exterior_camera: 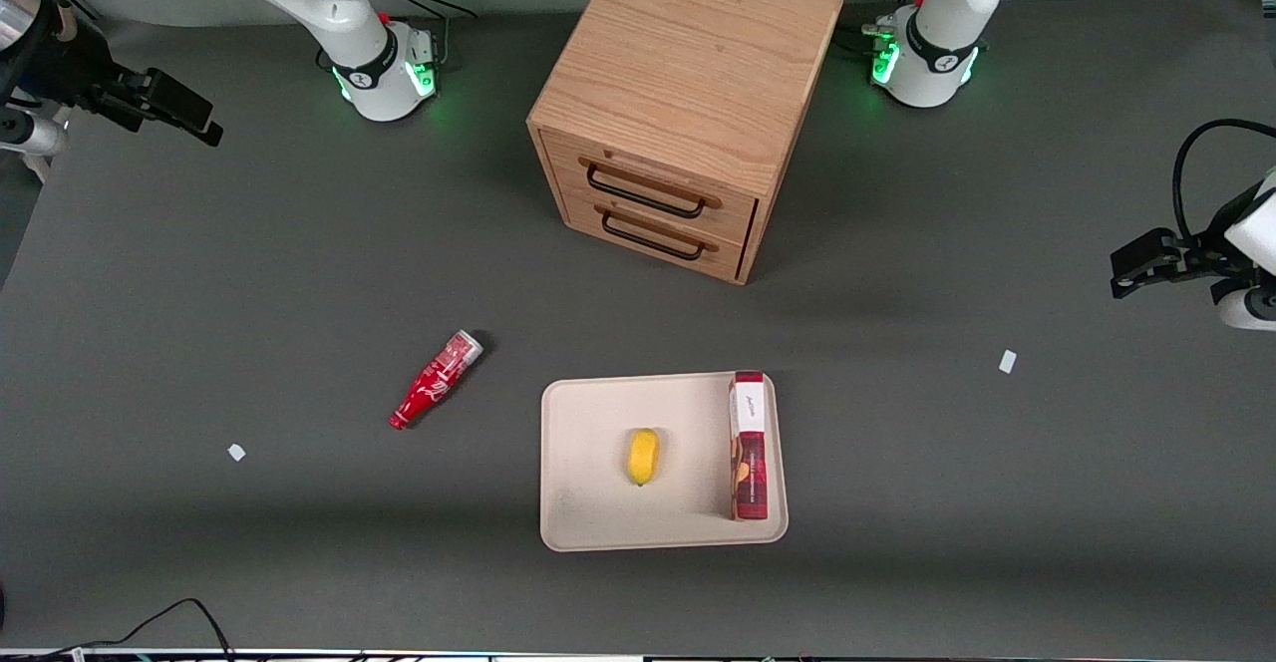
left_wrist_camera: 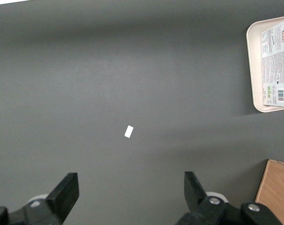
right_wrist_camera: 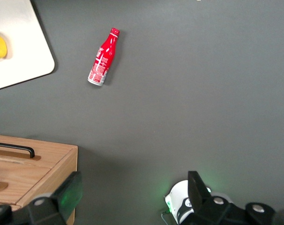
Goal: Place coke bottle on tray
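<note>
The coke bottle (exterior_camera: 436, 380) (right_wrist_camera: 102, 57), red with white script and a silvery base, lies on its side on the grey table. It lies beside the tray, apart from it, toward the working arm's end. Its cap points toward the front camera. The beige tray (exterior_camera: 598, 512) (right_wrist_camera: 20, 56) (left_wrist_camera: 254, 70) sits flat on the table. My gripper (exterior_camera: 184, 112) (right_wrist_camera: 134, 185) hangs high over the working arm's end of the table, farther from the front camera than the bottle. Its fingers are open and hold nothing.
On the tray lie a yellow fruit (exterior_camera: 643, 456) and a red-and-white box (exterior_camera: 749, 446) along one rim. A wooden two-drawer cabinet (exterior_camera: 688, 94) stands farther from the front camera than the tray. White scraps (exterior_camera: 236, 452) (exterior_camera: 1007, 361) lie on the table.
</note>
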Tool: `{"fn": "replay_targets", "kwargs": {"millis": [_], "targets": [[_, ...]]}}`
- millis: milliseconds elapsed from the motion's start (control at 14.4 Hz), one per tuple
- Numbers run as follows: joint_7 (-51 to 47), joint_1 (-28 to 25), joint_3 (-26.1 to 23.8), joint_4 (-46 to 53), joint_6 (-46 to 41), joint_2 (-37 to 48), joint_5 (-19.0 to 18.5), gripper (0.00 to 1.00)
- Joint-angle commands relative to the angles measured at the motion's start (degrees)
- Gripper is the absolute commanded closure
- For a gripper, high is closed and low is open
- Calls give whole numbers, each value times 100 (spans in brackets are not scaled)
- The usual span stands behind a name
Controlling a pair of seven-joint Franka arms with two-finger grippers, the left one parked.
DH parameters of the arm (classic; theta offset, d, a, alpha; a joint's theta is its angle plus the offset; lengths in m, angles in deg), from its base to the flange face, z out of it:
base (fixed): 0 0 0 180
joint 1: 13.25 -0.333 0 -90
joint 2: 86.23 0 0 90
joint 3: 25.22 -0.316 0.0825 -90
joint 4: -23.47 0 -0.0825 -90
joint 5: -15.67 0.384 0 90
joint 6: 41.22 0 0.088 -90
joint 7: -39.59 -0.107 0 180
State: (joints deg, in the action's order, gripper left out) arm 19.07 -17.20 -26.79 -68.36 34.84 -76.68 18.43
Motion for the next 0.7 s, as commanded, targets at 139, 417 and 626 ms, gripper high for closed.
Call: {"fn": "replay_targets", "kwargs": {"millis": [139,417,626], "targets": [[31,-9,33,165,-179,-50,32,0],[119,-44,-11,69,-223,-41,23,0],[128,-53,-11,86,-487,-67,101,0]]}}
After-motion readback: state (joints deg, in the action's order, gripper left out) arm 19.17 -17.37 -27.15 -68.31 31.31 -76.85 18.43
